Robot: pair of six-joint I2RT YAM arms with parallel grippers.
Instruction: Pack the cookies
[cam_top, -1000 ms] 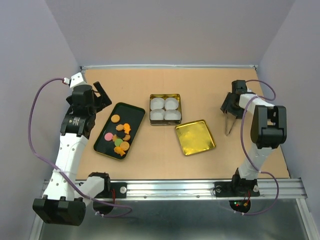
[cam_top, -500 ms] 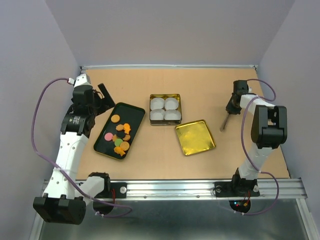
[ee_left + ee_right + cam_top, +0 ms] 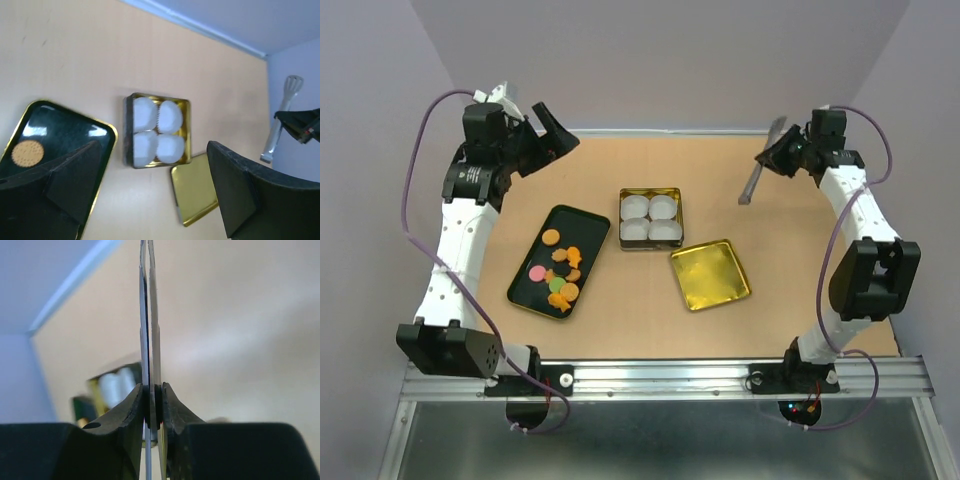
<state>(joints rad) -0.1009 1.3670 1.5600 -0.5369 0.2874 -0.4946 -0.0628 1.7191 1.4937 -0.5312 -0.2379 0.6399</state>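
**Two robot arms over a tabletop, cookies on a tray**

The cookies (image 3: 560, 272) lay clustered on a dark rectangular tray (image 3: 582, 222) on the left of the tan tabletop (image 3: 620, 330). Most were orange, with one pink and one green. Just right of the tray stood a square gold tin (image 3: 650, 190) holding four white paper cups (image 3: 664, 208), none with a cookie in it. Its gold lid (image 3: 710, 275) lay flat beside the tin's near right corner.

The left fingers (image 3: 70, 180) were spread wide and held nothing, high over the far left corner. The right fingers (image 3: 127, 412) pinched metal tongs (image 3: 758, 170) at the far right, with the tongs' two blades pressed close together.
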